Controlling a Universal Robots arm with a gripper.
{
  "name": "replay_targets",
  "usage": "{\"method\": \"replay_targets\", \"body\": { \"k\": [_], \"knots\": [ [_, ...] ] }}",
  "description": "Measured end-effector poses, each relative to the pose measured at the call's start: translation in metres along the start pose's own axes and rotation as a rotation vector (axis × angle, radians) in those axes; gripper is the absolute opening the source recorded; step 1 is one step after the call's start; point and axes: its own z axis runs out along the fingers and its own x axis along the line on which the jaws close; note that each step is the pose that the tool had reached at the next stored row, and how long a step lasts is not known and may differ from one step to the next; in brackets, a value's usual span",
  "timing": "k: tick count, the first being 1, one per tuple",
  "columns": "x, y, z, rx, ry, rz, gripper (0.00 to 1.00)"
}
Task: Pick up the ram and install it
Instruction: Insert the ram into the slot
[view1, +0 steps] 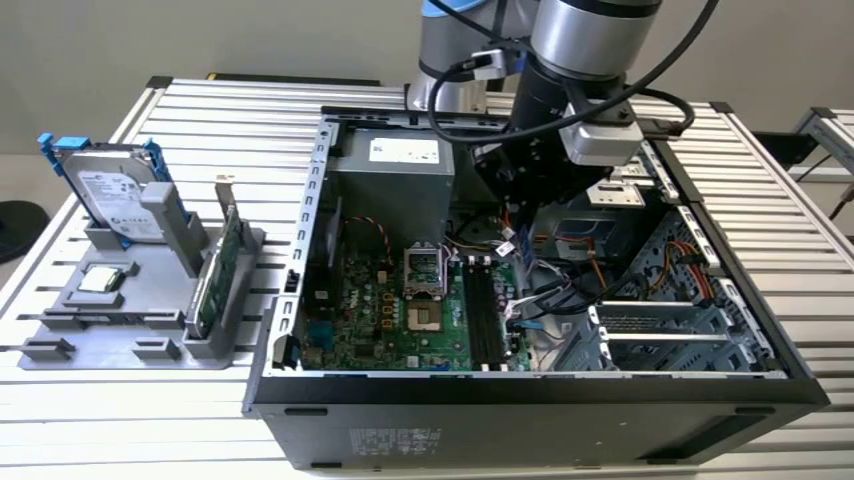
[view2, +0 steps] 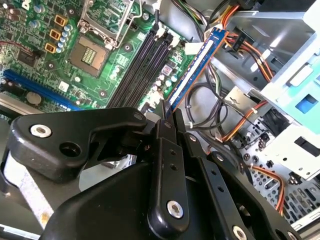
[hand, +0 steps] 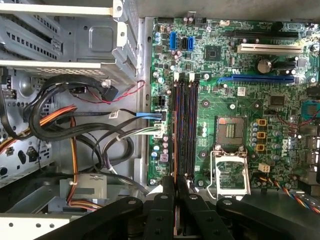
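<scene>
The ram (view2: 192, 70) is a thin blue-edged stick, seen edge-on and clamped between my gripper's (view2: 167, 112) black fingers. It hangs tilted inside the open computer case (view1: 534, 385), above the cables and just beside the black memory slots (view2: 142, 65). In the first wrist view my gripper (hand: 175, 186) lines up with the near end of the slots (hand: 184, 130), which stand without a stick in them. From the exterior view the gripper (view1: 523, 215) sits low in the case, above the far end of the slots (view1: 483, 310).
A grey holder (view1: 80, 345) at the exterior view's left carries a silver hard drive (view1: 114, 195) and a green card (view1: 220, 260). Cable bundles (hand: 90, 130) lie beside the slots. An open processor socket (hand: 230, 132) and drive cages (view1: 667, 330) flank them.
</scene>
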Motion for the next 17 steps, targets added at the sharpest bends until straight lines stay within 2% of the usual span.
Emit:
{"method": "replay_targets", "body": {
  "k": [17],
  "knots": [
    [0.0001,0.0,0.0063,0.0,-0.0002,0.015,0.0]
  ]
}}
